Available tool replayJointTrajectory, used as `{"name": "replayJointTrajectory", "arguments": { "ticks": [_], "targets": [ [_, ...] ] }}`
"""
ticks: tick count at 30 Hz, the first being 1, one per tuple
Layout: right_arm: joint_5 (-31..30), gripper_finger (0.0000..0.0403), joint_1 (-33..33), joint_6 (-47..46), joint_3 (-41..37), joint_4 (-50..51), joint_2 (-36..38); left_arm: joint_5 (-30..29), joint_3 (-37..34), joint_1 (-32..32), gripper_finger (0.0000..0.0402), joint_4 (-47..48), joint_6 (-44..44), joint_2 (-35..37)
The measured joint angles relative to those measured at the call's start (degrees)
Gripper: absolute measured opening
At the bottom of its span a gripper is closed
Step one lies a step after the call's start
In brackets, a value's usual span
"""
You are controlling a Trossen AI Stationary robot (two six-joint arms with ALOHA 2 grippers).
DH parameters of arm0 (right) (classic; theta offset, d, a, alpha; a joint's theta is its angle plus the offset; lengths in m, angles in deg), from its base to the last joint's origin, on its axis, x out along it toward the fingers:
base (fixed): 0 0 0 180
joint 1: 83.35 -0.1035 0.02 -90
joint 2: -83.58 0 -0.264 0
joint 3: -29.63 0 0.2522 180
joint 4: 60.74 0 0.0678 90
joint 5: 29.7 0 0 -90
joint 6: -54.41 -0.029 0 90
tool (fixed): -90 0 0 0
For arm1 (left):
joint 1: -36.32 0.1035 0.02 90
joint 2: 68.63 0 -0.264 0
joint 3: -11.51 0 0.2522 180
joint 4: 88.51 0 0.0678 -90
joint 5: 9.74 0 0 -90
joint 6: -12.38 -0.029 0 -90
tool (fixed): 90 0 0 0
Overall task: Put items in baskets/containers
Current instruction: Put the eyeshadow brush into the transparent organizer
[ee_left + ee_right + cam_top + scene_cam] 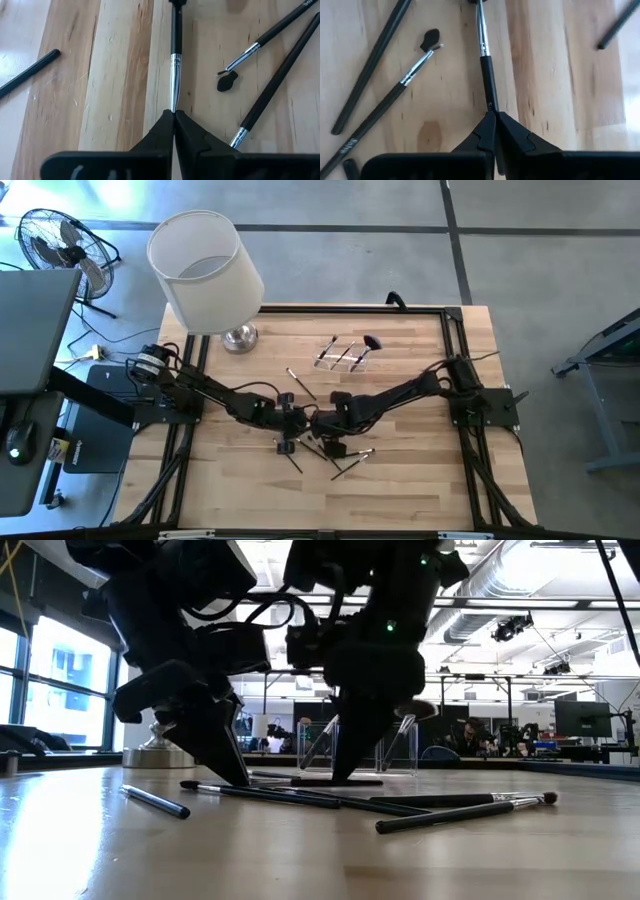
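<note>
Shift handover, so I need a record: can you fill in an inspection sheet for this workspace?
Surface: wooden table, bare at the edges.
Job's things: brushes scattered mid-table; clear holder with some brushes in it.
Clutter: lamp at a far corner.
Grippers: left gripper and right gripper both shut on one brush, at opposite ends.
Cables: loose cables beside the table.
Surroundings: floor fan, monitors.
</note>
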Motion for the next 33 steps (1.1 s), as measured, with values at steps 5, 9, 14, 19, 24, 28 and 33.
{"name": "replayJointTrajectory", "arguments": {
  "ticks": [5, 9, 14, 19, 24, 28, 33],
  "targets": [
    [-2.37, 0.0028, -0.02, -2.49, -0.01, 2.75, 2.53, -0.53, 3.03, 0.00, 0.0001, 3.97, 0.68, 0.28],
    [-3.01, 0.0057, -0.02, -2.55, -0.03, 6.10, 4.51, -1.02, 7.09, 0.02, 0.0000, 11.24, 2.75, 0.18],
    [-3.55, 0.0097, -1.43, -2.49, 0.03, 11.14, 6.67, 0.51, 12.31, 0.63, 0.0000, 19.61, 5.93, 0.17],
    [-12.46, 0.0104, -4.98, -6.56, 0.05, 21.60, 9.41, 1.19, 16.39, 1.43, 0.0000, 24.08, 7.10, 0.17],
    [-17.91, 0.0075, -9.46, -12.83, -3.22, 24.09, 14.79, 5.16, 18.40, 2.06, 0.0000, 26.38, 9.30, 0.05],
    [-20.03, 0.0037, -12.18, -17.32, -10.22, 18.44, 20.27, 10.11, 19.07, 3.30, 0.0000, 26.16, 12.82, 0.22],
    [-17.33, 0.0005, -13.90, -23.52, -20.29, 11.13, 26.84, 15.67, 20.99, 4.92, 0.0000, 25.34, 16.56, 0.24]
  ]
}}
